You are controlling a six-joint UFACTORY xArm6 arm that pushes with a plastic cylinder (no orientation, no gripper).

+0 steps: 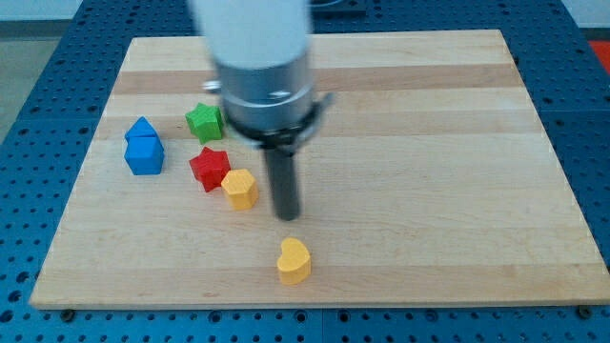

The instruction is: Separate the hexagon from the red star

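Going from the view's left, the blue block (144, 148) sits near the board's (429, 114) left edge, looking like two pieces stacked or pressed close, though the view is too soft for me to be sure of its shape. Next comes the green star (204, 122), higher up and well clear of the pair I care about.

Then the red star (210, 168), with the yellow hexagon (240, 189) touching it on its lower right side. They are not yet parted, so I judge the separating push has not been made; I am at the approach step.

My tip (286, 216) stands just to the right of the hexagon, close beside it but apart, with a sliver of bare wood between. I have no jaws to spread or press together: only the straight dark rod, holding nothing.

From here a push leftwards would drive the hexagon into the star, so I think the next move calls for getting round to the seam between them, or above the hexagon, and sliding it down and rightwards.

The yellow heart (294, 260) lies below my tip, towards the view's bottom, and could get in the way of such a push.
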